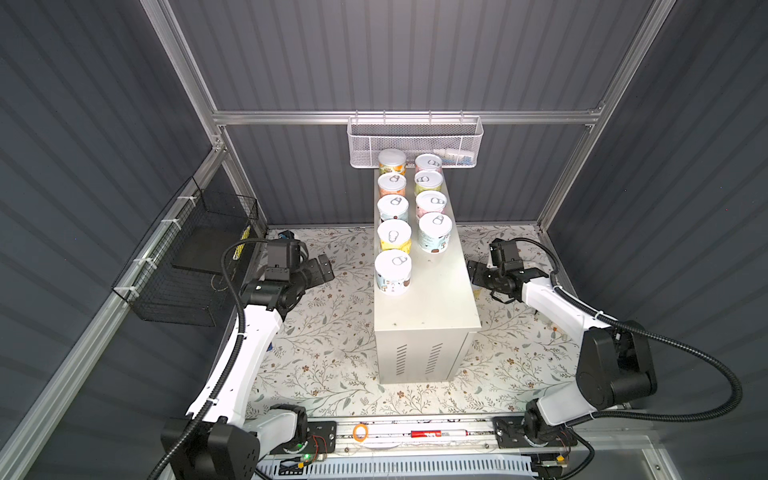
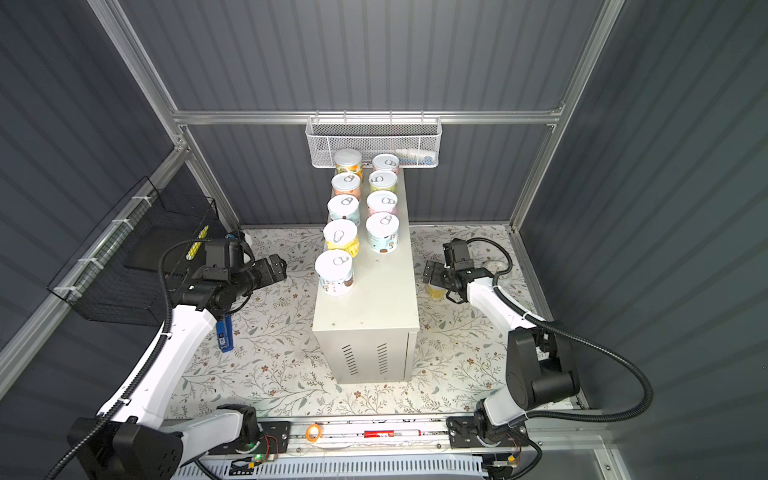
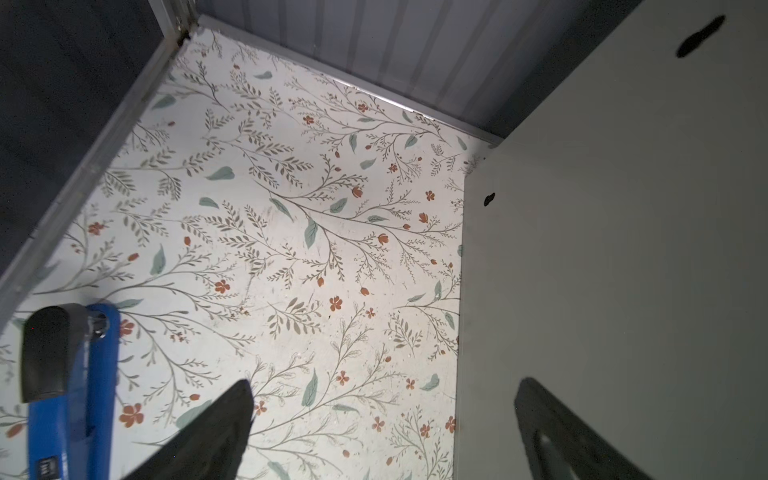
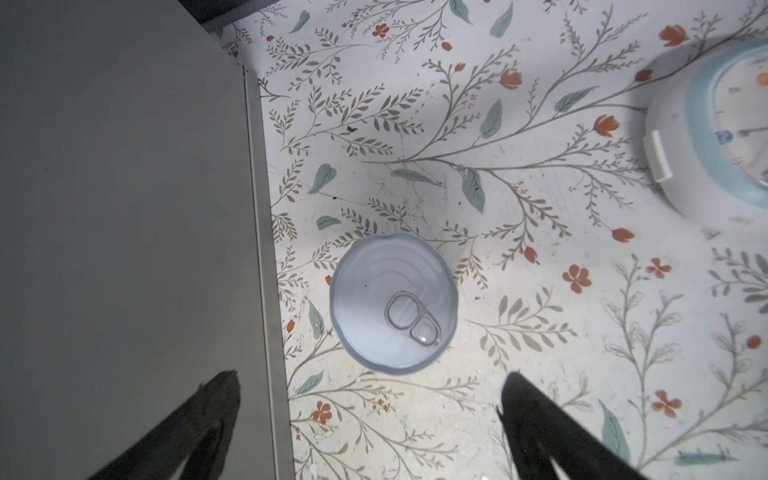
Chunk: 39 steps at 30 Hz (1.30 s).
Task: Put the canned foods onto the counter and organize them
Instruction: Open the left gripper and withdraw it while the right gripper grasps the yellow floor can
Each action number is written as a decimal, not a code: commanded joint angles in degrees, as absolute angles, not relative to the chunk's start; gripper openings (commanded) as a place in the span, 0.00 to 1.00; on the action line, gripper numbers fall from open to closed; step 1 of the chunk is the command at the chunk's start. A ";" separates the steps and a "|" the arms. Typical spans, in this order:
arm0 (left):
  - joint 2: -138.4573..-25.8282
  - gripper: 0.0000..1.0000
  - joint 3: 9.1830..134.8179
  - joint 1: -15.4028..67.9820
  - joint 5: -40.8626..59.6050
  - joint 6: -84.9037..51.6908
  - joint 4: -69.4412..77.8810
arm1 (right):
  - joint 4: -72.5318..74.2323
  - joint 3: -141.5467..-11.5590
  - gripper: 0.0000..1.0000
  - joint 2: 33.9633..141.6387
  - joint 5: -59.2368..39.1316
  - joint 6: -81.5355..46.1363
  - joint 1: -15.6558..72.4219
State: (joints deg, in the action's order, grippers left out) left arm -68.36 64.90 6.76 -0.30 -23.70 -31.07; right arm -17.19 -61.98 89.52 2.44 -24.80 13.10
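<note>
Several canned foods stand upright in two rows along most of the cream-white counter [image 1: 432, 307]; the nearest is a white-labelled can [image 1: 392, 272]. One more can with a silvery pull-tab lid [image 4: 394, 303] stands on the floral mat beside the counter's right wall [image 4: 124, 208]; a top view shows its yellow side [image 2: 435, 291] under the right arm. My right gripper [image 4: 370, 376] hangs open above that can, holding nothing. My left gripper [image 3: 384, 384] is open and empty over the mat, next to the counter's left wall [image 3: 623, 208]. In a top view it [image 1: 323, 270] sits left of the nearest can.
A blue stapler [image 3: 75, 395] lies on the mat below the left arm. A round white clock sits on the mat behind the right gripper. A white mesh basket [image 1: 415, 141] hangs on the back wall and a black wire basket [image 1: 187, 266] on the left wall.
</note>
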 commanded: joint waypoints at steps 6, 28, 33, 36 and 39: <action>-66.51 0.99 56.57 5.10 7.74 -27.35 -17.30 | -18.75 -66.30 0.99 96.47 4.72 -23.38 12.92; -68.20 0.99 53.44 5.10 9.49 -27.18 -15.42 | -18.02 -70.76 0.87 108.06 5.98 -25.72 13.45; -68.47 0.99 53.08 5.10 9.58 -27.25 -15.25 | -17.80 -70.91 0.81 108.98 5.50 -25.92 13.45; -68.37 0.99 53.09 5.10 9.68 -27.25 -15.28 | -17.90 -70.69 0.76 109.01 5.56 -25.50 13.45; -68.23 0.99 52.98 5.10 9.68 -27.27 -15.21 | -18.05 -70.13 0.66 109.03 5.46 -25.14 13.44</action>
State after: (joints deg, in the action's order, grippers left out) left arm -68.16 53.71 4.93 8.67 -26.68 -16.21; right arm -17.19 -70.11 107.50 5.80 -25.39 13.32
